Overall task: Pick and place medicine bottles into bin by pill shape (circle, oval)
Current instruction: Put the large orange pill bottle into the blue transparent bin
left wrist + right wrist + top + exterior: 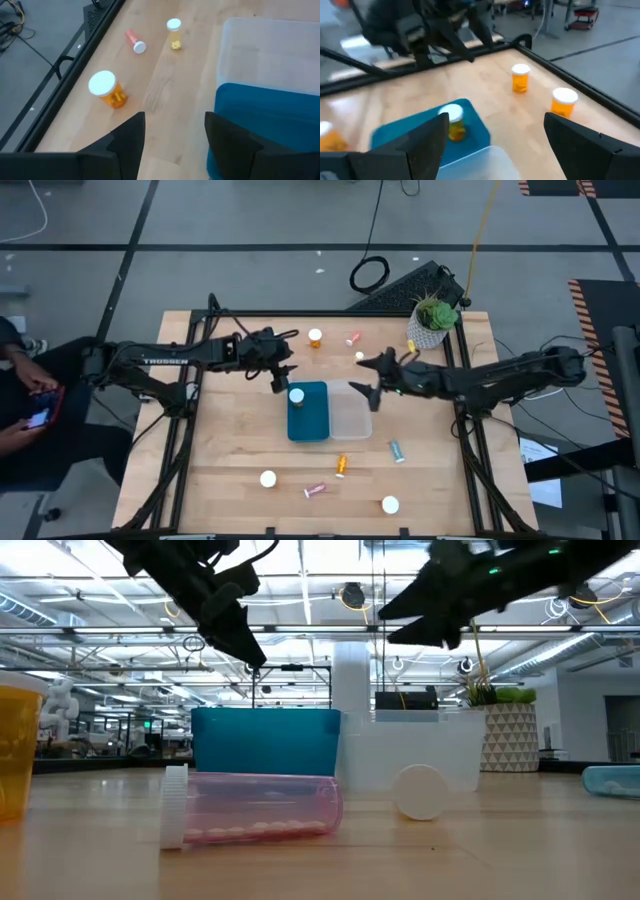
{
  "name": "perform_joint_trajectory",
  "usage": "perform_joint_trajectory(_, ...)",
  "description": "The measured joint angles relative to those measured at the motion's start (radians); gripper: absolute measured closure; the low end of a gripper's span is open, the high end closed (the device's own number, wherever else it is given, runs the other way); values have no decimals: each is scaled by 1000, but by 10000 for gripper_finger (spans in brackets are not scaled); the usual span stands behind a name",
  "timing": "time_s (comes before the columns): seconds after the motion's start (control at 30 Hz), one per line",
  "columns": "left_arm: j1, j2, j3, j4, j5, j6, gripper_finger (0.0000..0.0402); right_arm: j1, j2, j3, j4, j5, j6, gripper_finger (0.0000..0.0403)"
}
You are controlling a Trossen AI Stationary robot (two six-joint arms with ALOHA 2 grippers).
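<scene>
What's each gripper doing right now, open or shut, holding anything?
Left gripper: open, empty, above the blue bin's far end.
Right gripper: open, empty, over the clear bin's far edge.

White-capped medicine bottles point(340, 465) scattered across the table, one amber bottle point(296, 396) upright in the blue bin point(308, 423)

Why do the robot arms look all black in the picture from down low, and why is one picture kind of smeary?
Low view: bright ceiling lights behind turn both arms into dark shapes above the bins. Right wrist view: the left arm and table edges look smeared, though the bottle in the blue bin stays readable.
</scene>
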Motion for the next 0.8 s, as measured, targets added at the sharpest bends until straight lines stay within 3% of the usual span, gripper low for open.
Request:
perform_joint_trajectory(0.33, 31, 0, 0, -75, 15, -60, 192, -261, 292, 261, -97, -239, -158, 85)
perform_joint_trajectory(0.5, 26, 0, -1, -71, 61, -60, 192, -340, 426, 405, -143, -346, -245, 82)
perform_joint_trajectory(0.8, 29, 1, -24, -77, 98, -86, 192, -395, 611, 621, -280, -368, -340, 61)
